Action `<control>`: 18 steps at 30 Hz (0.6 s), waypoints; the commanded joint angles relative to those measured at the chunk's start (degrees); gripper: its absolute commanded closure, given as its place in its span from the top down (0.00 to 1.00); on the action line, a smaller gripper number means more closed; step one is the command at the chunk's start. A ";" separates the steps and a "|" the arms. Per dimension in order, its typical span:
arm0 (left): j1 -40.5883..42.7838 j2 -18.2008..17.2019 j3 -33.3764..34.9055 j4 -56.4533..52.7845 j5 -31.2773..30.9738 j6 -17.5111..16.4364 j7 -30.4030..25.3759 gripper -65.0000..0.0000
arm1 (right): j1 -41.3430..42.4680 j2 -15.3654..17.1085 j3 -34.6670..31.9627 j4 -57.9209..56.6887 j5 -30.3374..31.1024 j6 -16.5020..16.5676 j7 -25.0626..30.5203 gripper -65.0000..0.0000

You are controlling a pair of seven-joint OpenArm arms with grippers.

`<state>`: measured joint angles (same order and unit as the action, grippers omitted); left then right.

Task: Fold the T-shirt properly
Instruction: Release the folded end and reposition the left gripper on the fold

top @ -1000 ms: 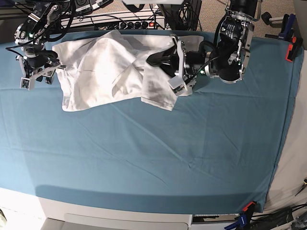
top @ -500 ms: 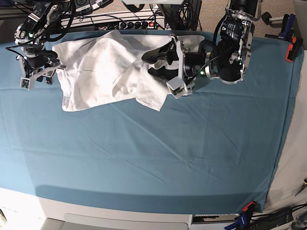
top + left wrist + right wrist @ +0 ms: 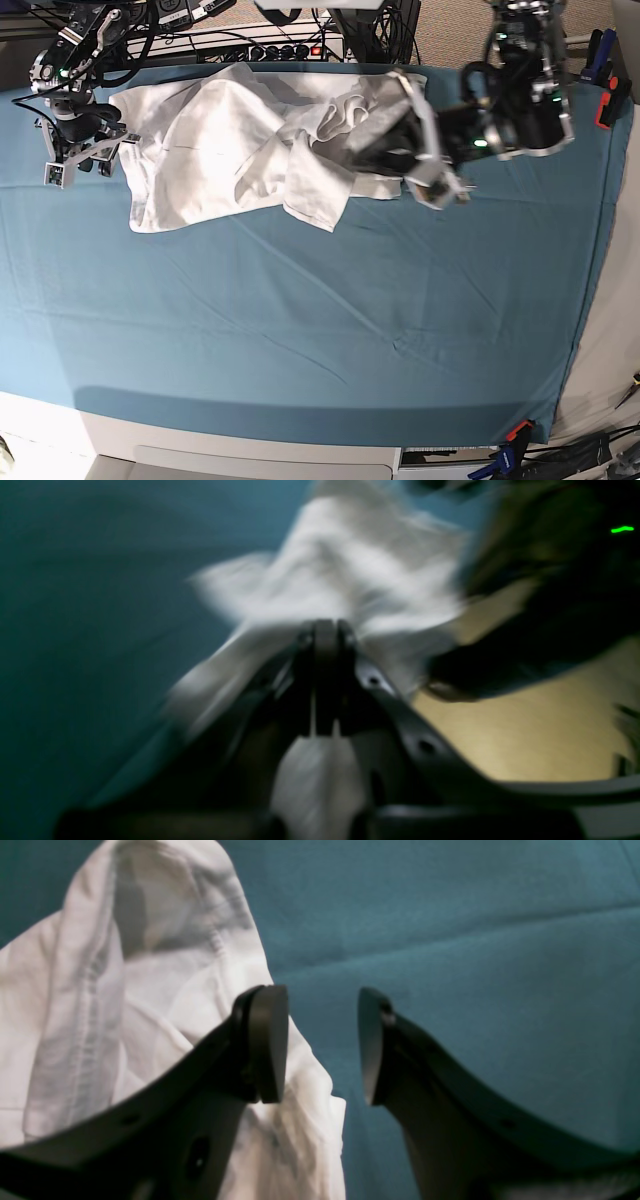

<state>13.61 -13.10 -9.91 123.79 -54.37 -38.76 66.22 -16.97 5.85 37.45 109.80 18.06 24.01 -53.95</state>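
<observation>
My right gripper [image 3: 75, 160] hangs at the far left of the table in the base view, jaws apart and empty, just beside the left end of the T-shirt [image 3: 215, 140]. The white shirt lies bunched along the back edge of the teal cloth sheet [image 3: 320, 320], its long axis running left to right across the table, one hemmed corner drooping toward the front at the lower left and another flap hanging down near the middle. At the shirt's right end my left gripper [image 3: 375, 150] reaches in from the right, blurred with motion, and its jaws are pressed together on nothing, above the shirt.

The right wrist view shows what the base view cannot: my two dark pads [image 3: 267, 1042] stand clearly separated with bare teal cloth [image 3: 450, 940] between them, and the shirt [image 3: 100, 1015] with its stitched hem runs under and behind the left-hand pad. Whether that pad touches the fabric I cannot tell. The left wrist view is heavily blurred, yet it shows the fingers [image 3: 325, 645] closed against each other, white cloth [image 3: 340, 580] bunched past the tips and more of it below them.

In front of the shirt the sheet lies wide and bare all the way to the near edge. The shirt sits close to the back edge, where cables and a box with a red light [image 3: 318, 49] crowd the rim.
</observation>
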 commanded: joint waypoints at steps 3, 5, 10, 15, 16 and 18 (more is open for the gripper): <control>2.49 -1.68 -3.45 0.90 2.67 4.17 -3.26 0.00 | 0.31 0.83 0.15 0.81 0.55 0.17 1.27 0.36; 4.66 -1.64 -3.76 0.90 3.61 5.33 -3.26 0.00 | 0.31 0.83 0.15 0.81 0.57 0.17 1.29 0.36; 8.81 -1.46 -1.38 0.90 3.67 5.99 -3.17 0.00 | 0.31 0.83 0.15 0.81 0.59 0.17 1.33 0.36; 9.40 -0.61 4.35 0.87 9.75 7.39 -5.55 0.00 | 0.31 0.83 0.15 0.81 0.61 0.17 1.31 0.36; 9.38 -0.15 5.81 0.87 12.55 8.63 -6.91 0.00 | 0.31 0.83 0.15 0.81 0.87 0.17 1.33 0.36; 9.35 0.31 9.09 0.83 18.10 10.14 -9.20 0.00 | 0.31 0.83 0.15 0.81 1.73 0.17 1.31 0.36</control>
<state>22.98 -12.84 -0.67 123.74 -34.81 -28.34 58.22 -16.97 5.85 37.43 109.80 19.33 24.01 -53.95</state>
